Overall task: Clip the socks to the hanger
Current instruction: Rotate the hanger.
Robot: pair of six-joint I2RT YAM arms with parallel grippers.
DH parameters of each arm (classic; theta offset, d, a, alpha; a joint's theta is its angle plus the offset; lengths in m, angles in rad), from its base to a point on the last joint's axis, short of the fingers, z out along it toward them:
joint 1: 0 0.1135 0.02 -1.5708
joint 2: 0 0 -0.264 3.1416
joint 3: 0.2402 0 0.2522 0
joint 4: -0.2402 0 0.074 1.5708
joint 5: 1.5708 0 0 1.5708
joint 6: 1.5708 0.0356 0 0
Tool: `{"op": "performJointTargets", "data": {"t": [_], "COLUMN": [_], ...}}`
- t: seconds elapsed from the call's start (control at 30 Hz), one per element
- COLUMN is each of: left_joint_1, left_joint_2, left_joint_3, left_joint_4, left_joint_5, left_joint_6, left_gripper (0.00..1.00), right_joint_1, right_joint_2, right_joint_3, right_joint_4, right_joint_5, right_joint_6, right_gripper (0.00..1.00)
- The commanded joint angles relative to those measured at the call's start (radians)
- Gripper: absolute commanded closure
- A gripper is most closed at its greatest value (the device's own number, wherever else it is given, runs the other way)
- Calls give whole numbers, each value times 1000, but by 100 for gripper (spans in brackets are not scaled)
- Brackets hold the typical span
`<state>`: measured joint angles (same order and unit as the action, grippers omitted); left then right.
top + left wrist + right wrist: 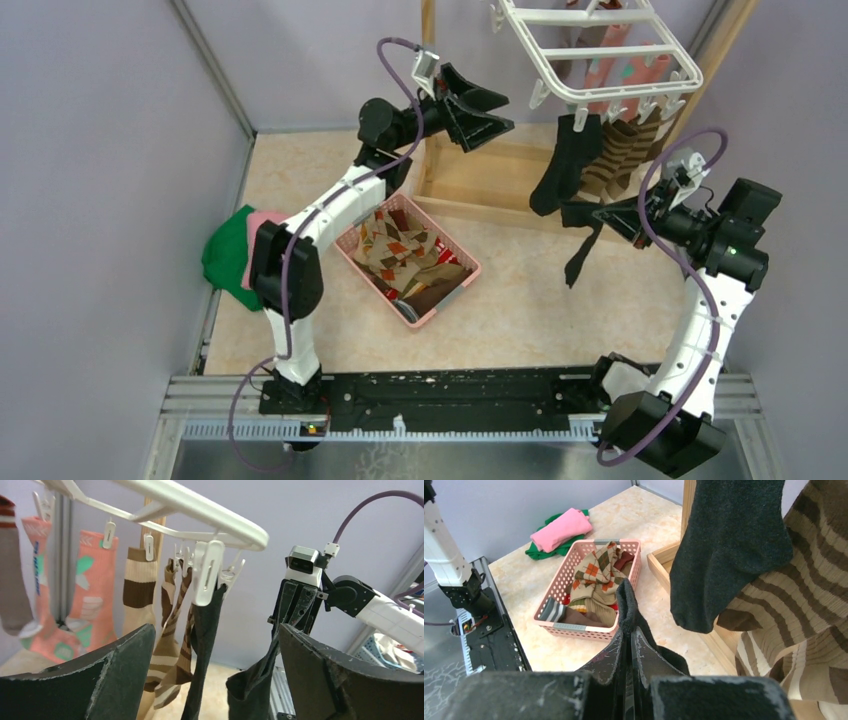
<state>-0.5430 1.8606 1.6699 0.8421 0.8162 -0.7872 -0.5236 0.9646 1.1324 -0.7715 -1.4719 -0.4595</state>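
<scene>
Pink plastic basket [445, 300] on the left has brown-orange argyle socks [395, 245] in it. Left gripper [503, 112] is wide open and empty, near the white plastic grid hanger [600, 50]. Right gripper [575, 212] is pinched tight on a dangling black fabric sock [580, 262] under it.

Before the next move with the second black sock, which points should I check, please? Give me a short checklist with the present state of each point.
1. Right hand shut on the loose black sock: ok.
2. Left hand open and empty: ok.
3. Other black sock clipped to the hanger: ok.
4. Loose sock's edge raised to the clips: not ok, it hangs below them.
5. Free clip beside the hung sock: cannot tell.
</scene>
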Motion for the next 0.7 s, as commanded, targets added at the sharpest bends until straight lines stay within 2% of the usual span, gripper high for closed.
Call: {"op": "performJointTargets", "data": {"t": [0.0,0.33,0.67], "left_joint_1": [-4,-9,-46], "left_joint_2": [85,336,443], "left_joint_3": [116,407,568], "left_joint_4": [130,320,272], "left_joint_5": [49,60,38], "left_joint_6": [-194,-477,-501], "left_gripper": [2,4,6], "right_joint_1": [14,20,23], "right_joint_2": [2,12,18], "right_joint_3": [5,5,12], "right_joint_4": [-2,-19,-40], "right_joint_5": [-40,-35,-29], "right_joint_6": [-45,-63,-82], "right_gripper": [100,100,100]}}
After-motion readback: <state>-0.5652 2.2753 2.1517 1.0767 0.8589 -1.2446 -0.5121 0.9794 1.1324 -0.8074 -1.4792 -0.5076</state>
